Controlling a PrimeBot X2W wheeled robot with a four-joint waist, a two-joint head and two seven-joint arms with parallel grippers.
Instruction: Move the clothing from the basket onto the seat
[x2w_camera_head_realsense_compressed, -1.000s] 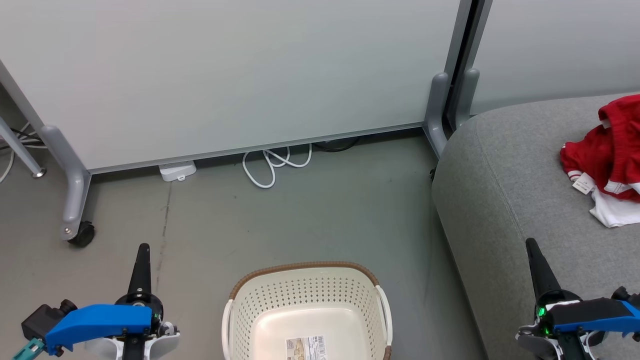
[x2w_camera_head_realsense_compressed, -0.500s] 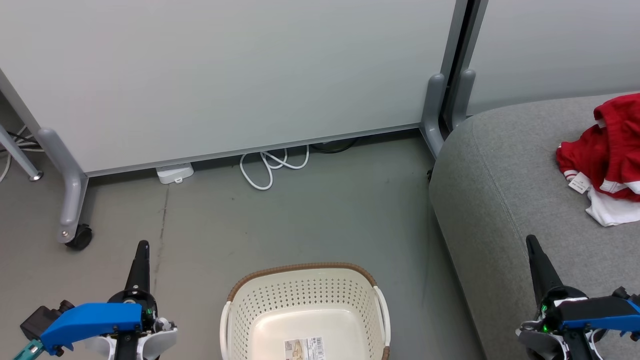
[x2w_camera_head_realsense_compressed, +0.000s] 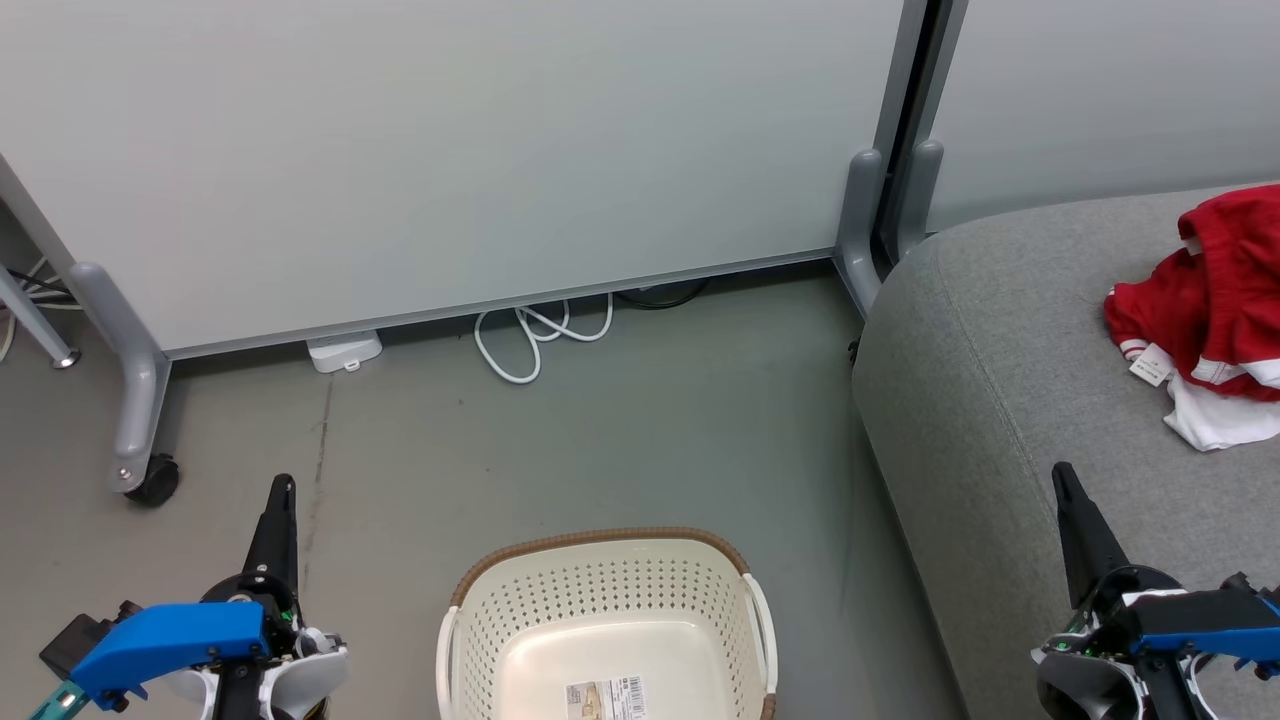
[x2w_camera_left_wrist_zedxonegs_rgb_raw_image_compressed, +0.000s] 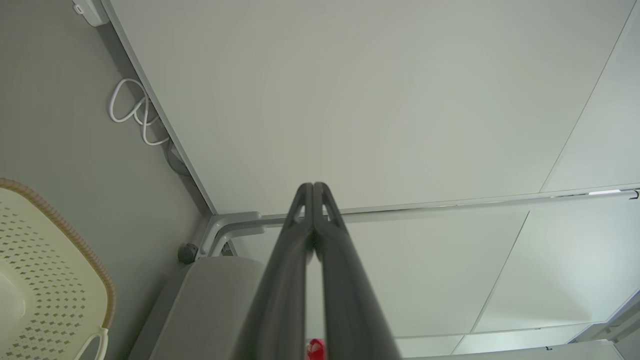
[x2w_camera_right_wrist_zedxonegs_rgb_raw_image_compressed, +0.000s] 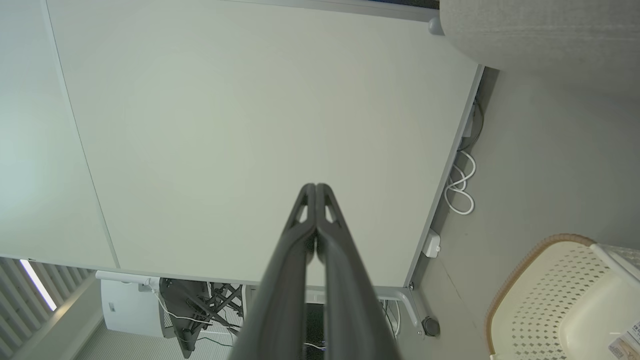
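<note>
The cream perforated basket (x2w_camera_head_realsense_compressed: 600, 600) with its brown rim stands on the floor at the bottom centre, holding just a paper label. Red clothing (x2w_camera_head_realsense_compressed: 1215, 295) with white trim and a white tag lies bunched on the grey seat (x2w_camera_head_realsense_compressed: 1000, 400) at the right edge. My left gripper (x2w_camera_head_realsense_compressed: 283, 487) is shut at the lower left, left of the basket, above the floor. At the lower right, over the seat's front part, my right gripper (x2w_camera_head_realsense_compressed: 1062, 473) is shut with nothing in it. The wrist views show each pair of fingers (x2w_camera_left_wrist_zedxonegs_rgb_raw_image_compressed: 314, 189) (x2w_camera_right_wrist_zedxonegs_rgb_raw_image_compressed: 316, 189) pressed together, with the basket rim (x2w_camera_left_wrist_zedxonegs_rgb_raw_image_compressed: 75, 240) (x2w_camera_right_wrist_zedxonegs_rgb_raw_image_compressed: 525, 255) off to one side.
Pale wheeled partition panels (x2w_camera_head_realsense_compressed: 450, 150) stand across the back, with a castor (x2w_camera_head_realsense_compressed: 150, 480) at the left. A looped white cable (x2w_camera_head_realsense_compressed: 530, 335) and a white adapter (x2w_camera_head_realsense_compressed: 343, 350) lie on the grey floor along the panel's foot.
The head view has shifted slightly, sliding the scene left and down. Both grippers sit a little higher in the picture, still shut. The clothing and basket have not moved.
</note>
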